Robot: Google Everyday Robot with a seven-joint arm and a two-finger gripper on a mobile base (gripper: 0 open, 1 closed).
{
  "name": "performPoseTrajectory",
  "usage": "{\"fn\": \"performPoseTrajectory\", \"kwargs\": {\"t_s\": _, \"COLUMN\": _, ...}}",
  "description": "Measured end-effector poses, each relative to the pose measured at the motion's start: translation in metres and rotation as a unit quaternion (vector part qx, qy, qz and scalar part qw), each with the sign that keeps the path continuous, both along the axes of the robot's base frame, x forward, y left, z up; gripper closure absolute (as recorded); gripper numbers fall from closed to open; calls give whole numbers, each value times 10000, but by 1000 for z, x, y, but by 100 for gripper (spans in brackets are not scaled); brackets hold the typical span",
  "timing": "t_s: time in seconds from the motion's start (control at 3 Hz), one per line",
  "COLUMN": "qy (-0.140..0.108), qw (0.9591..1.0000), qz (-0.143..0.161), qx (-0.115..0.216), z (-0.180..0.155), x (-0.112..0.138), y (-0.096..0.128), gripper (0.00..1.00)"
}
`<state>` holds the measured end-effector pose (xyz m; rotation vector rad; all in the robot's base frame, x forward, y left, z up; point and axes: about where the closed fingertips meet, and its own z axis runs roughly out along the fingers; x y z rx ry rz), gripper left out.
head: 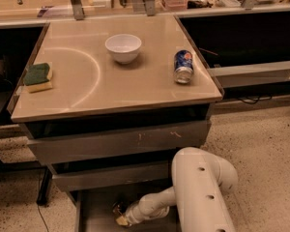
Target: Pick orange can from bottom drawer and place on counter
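Observation:
The bottom drawer (94, 211) is pulled open under the counter, with its grey floor showing. My white arm reaches down into it from the right. My gripper (121, 214) is low inside the drawer, near the left of its floor. A small shiny golden-orange can (117, 208) shows right at the gripper's tip, partly hidden by it. The counter (135, 81) is a glossy beige top with a curved arc mark.
On the counter are a white bowl (123, 47), a blue can (183, 66) at the right and a green-yellow sponge (37, 77) at the left edge. Two shallower grey drawers (118, 144) sit above the open one. Black recessed spaces flank the counter.

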<state>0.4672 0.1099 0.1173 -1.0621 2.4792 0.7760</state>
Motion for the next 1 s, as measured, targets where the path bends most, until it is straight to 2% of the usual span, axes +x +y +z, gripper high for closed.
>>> {"fn": "performPoseTrajectory", "kwargs": {"t_s": 0.33, "qy": 0, "qw": 10000, "qz": 0, "qx": 0, "z": 0, "x": 0, "y": 0, "gripper": 83}}
{"fn": "performPoseTrajectory", "kwargs": {"t_s": 0.67, "qy": -30, "qw": 9999, "qz": -66, "qx": 88, "z": 13, "x": -1, "y": -5, "gripper": 100}}
{"fn": "performPoseTrajectory", "kwargs": {"t_s": 1.0, "qy": -187, "qw": 9993, "qz": -312, "qx": 130, "z": 38, "x": 0, "y": -27, "gripper": 100}}
